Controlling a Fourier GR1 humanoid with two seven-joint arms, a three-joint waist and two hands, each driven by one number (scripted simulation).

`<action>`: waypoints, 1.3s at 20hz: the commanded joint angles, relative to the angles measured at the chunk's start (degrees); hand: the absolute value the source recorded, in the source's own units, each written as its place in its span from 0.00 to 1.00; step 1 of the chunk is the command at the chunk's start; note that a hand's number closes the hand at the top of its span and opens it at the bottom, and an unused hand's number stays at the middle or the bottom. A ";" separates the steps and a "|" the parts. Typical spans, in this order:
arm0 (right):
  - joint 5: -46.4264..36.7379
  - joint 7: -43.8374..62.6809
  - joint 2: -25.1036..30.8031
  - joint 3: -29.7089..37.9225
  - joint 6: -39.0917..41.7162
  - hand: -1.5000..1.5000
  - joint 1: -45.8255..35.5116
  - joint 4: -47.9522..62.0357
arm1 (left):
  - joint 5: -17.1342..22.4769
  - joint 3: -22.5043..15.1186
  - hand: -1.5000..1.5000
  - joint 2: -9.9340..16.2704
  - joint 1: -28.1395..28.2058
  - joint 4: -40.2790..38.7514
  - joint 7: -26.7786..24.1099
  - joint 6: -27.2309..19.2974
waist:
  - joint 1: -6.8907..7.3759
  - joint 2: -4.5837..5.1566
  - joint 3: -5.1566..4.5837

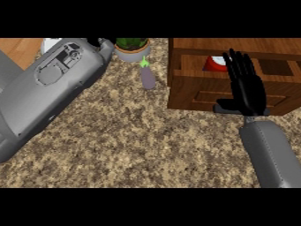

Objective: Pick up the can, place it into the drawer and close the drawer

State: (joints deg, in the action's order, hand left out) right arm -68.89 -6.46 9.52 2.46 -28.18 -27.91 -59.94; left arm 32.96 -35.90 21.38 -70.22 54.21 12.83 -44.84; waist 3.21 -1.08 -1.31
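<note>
A red can (215,64) lies inside the open wooden drawer (192,95) at the upper right; only part of it shows, beside my right hand's fingers. My right hand (247,86) is open, its straight fingers pointing away from me over the drawer's front and interior, just right of the can and not holding it. My left forearm runs up the left side. Only a dark sliver of my left hand (104,43) shows at the top, next to a plant pot.
A potted green plant (132,47) stands at the top centre, with a purple eggplant (147,77) just in front of it. The speckled brown counter (146,141) spreads below. The wooden cabinet frame (244,44) surrounds the drawer.
</note>
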 commanded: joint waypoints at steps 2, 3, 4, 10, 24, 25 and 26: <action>1.23 -1.08 -0.47 3.85 -4.69 0.00 -6.59 13.50 | -0.77 -0.56 0.00 2.07 2.30 5.19 3.48 -0.48 | 1.05 1.52 1.46; -0.64 0.57 -2.91 2.94 -7.35 0.00 -6.61 14.11 | -0.37 1.24 0.00 4.81 3.56 5.66 2.23 1.81 | 0.27 1.49 1.39; 0.77 -0.22 -0.31 4.87 -5.02 0.00 -10.52 16.95 | -1.60 -0.71 0.00 2.42 5.06 7.48 1.88 -0.85 | 1.09 1.60 1.42; -0.66 1.22 0.44 7.75 -9.23 0.00 -20.59 28.01 | -1.97 0.47 0.00 7.60 11.65 12.77 1.02 2.25 | 1.66 1.91 1.37; -0.90 1.01 2.06 11.59 -15.75 0.00 -33.25 43.18 | -5.12 0.03 0.00 7.15 19.32 20.86 1.14 -0.07 | 2.43 3.08 1.46; -0.22 -0.26 4.01 11.99 -12.05 0.00 -36.12 43.54 | -5.41 0.54 0.00 6.47 18.72 20.49 0.83 -0.47 | 1.87 2.95 1.45; -0.83 1.47 1.99 11.96 -15.81 0.00 -34.82 43.93 | -4.76 0.52 0.00 8.12 20.33 21.82 1.14 1.26 | 2.77 3.06 1.45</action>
State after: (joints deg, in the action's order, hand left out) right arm -70.54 -5.60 12.28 13.00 -42.10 -58.91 -18.49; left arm 28.35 -35.66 29.04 -51.93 74.60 14.64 -44.57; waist 4.61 1.22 -0.07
